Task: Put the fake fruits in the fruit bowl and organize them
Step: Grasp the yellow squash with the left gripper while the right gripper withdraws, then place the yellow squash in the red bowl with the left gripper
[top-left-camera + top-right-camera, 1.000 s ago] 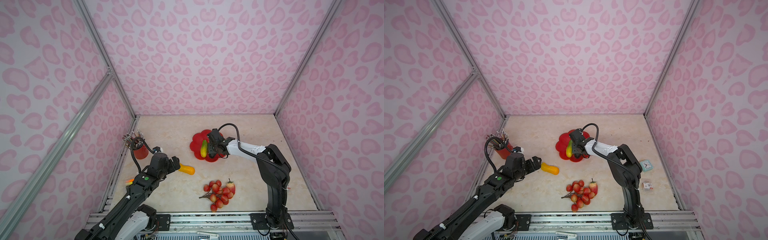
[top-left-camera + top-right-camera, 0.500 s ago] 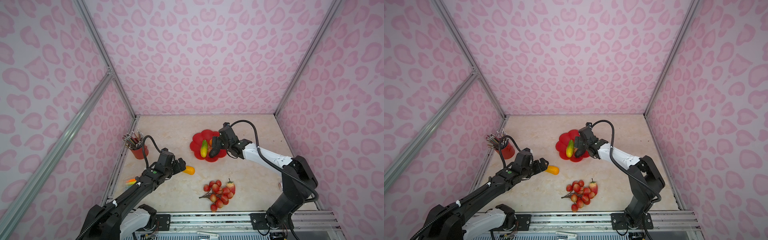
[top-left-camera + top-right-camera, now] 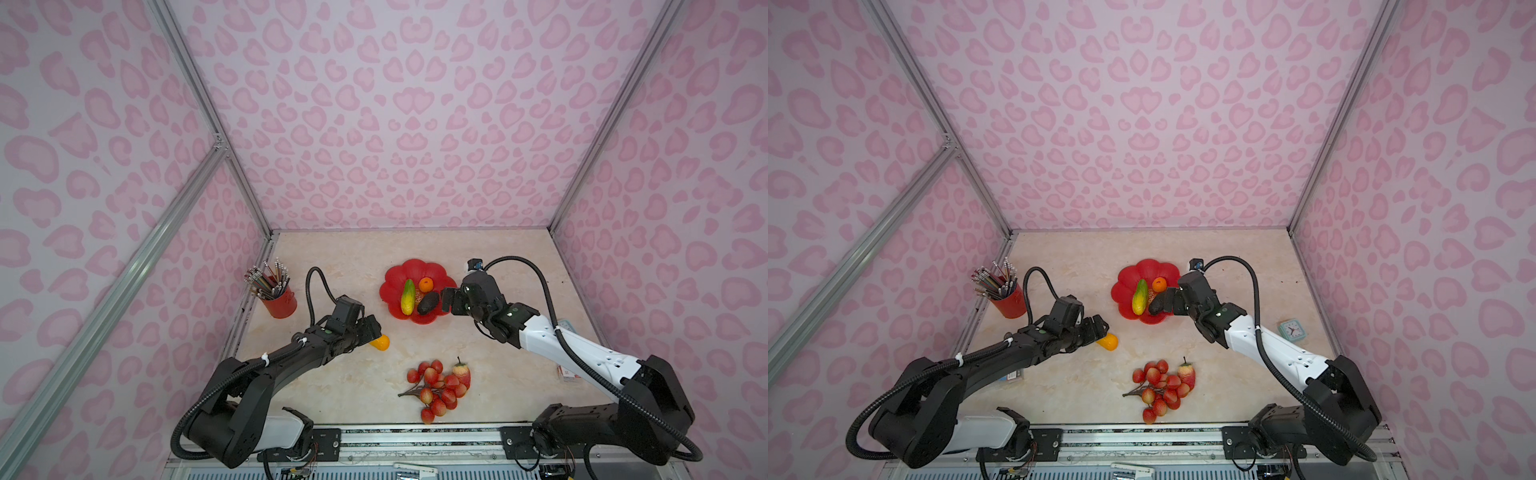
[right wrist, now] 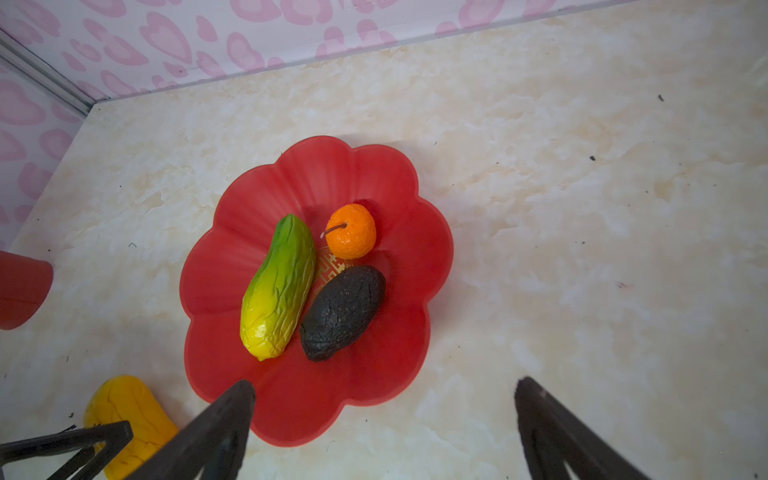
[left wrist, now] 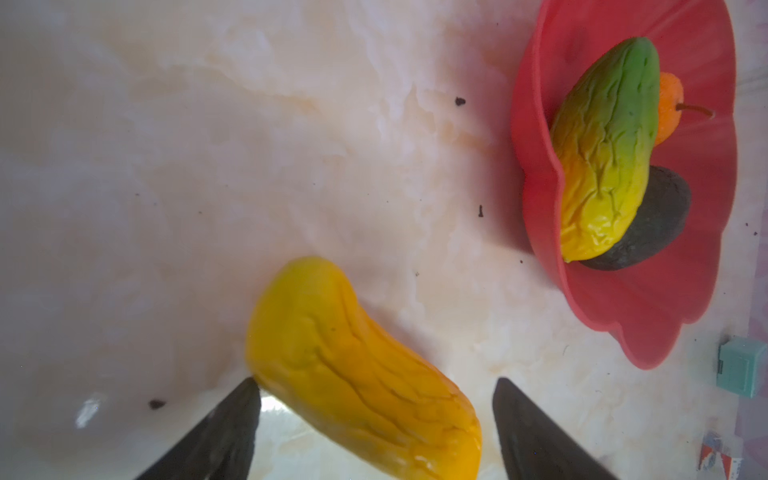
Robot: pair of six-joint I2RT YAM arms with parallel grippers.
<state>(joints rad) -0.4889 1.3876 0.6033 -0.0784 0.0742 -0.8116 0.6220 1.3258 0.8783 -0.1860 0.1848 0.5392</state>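
Left gripper is low over the tabletop left of centre. Its jaws stand apart and straddle the yellow-orange gourd, with nothing clamped yet. In the left wrist view one finger looks to be touching the gourd's flank, while the other stands clear of it. The gourd lies flat on the tabletop. Its long axis runs roughly along the gripper's reach but skewed, so one rounded end sticks out past the fingertips and the other runs back under the wrist. The jaws would therefore close across its narrow width, which seems the right way to take it, though the skew could make it swivel as they meet. This arm is plainly the nearer one for this piece. Further left, near the tabletop's left edge, stands a red pencil cup.

Rightward and toward the rear edge from the gourd sits the fruit bowl, near the middle of the tabletop. It holds the green-yellow oblong, the small orange and the avocado, which lie close together.

Near the front edge lies the berry cluster, with the strawberry against its right side, both outside the bowl.

Right gripper hangs at the bowl's right rim, spread wide and empty.
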